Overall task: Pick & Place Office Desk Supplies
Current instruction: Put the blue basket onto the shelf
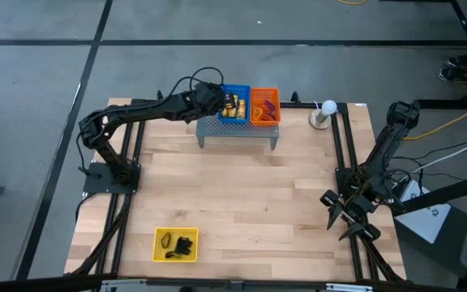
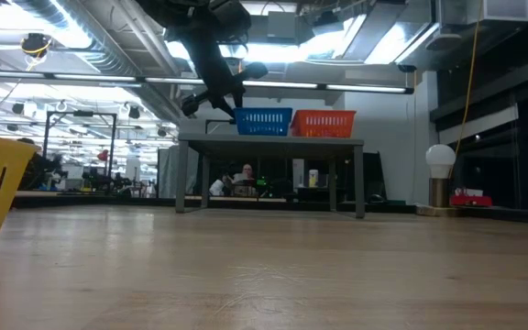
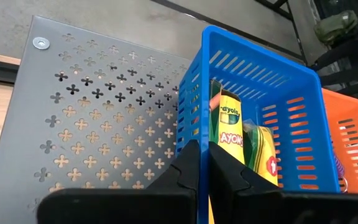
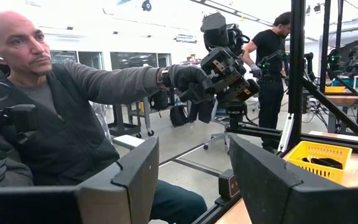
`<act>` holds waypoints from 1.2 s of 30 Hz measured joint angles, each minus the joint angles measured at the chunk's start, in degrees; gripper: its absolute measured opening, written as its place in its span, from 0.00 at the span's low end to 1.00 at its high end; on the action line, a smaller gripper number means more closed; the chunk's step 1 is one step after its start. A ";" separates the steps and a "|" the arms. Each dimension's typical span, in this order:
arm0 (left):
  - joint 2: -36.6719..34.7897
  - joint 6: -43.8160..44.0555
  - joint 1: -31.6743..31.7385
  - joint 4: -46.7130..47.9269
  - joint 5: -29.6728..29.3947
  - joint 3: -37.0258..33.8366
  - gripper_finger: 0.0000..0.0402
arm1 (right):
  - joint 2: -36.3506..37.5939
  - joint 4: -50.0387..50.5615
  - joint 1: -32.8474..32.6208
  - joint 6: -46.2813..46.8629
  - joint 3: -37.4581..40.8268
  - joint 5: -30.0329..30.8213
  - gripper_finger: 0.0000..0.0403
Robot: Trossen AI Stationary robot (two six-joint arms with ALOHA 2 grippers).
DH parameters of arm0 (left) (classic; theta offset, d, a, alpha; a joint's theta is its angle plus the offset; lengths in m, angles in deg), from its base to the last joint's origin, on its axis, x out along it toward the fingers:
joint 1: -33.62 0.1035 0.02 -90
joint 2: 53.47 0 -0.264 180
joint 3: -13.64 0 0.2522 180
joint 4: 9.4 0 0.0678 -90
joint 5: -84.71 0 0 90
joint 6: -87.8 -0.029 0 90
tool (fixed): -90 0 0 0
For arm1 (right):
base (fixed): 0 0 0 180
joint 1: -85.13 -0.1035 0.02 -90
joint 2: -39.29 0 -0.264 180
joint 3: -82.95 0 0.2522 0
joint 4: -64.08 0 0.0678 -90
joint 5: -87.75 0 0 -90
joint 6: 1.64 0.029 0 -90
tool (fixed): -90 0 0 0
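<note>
A blue basket [image 1: 235,104] holding yellow packets [image 3: 232,127] stands on the grey perforated shelf [image 3: 92,124] at the table's far middle. Next to it is an orange basket [image 1: 265,105] with thin loops inside. My left gripper [image 3: 208,165] is shut and slants down at the blue basket's left wall. A yellow basket [image 1: 175,245] with black clips [image 1: 185,245] stands near the front left. My right gripper [image 1: 347,223] waits open at the right edge, nothing between its fingers. My left gripper's shut fingers [image 3: 191,165] stand right at the rim of the blue basket's left wall [image 3: 188,106], coming from the table's left and slanting down. Whether they touch the wall or have anything between them, I cannot tell: the fingers hide that spot.
A white ball on a stand [image 1: 327,108] sits at the far right of the table, beside the shelf. Bare wooden tabletop [image 1: 250,195] lies between the shelf and the yellow basket. A seated person [image 4: 48,118] shows beyond the table in the right wrist view.
</note>
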 joint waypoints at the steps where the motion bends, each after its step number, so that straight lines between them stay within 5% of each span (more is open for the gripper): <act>1: 0.00 0.00 0.00 0.00 0.00 0.00 0.03 | 0.00 -0.01 -0.01 0.11 0.00 -0.01 0.49; 18: 0.00 -3.55 -0.03 -1.05 0.48 0.00 0.05 | -0.02 0.00 0.00 0.12 0.00 -0.01 0.49; 36: -0.04 -4.30 -0.44 -2.77 -2.10 0.04 0.53 | 0.00 0.04 0.01 0.82 0.00 -0.01 0.49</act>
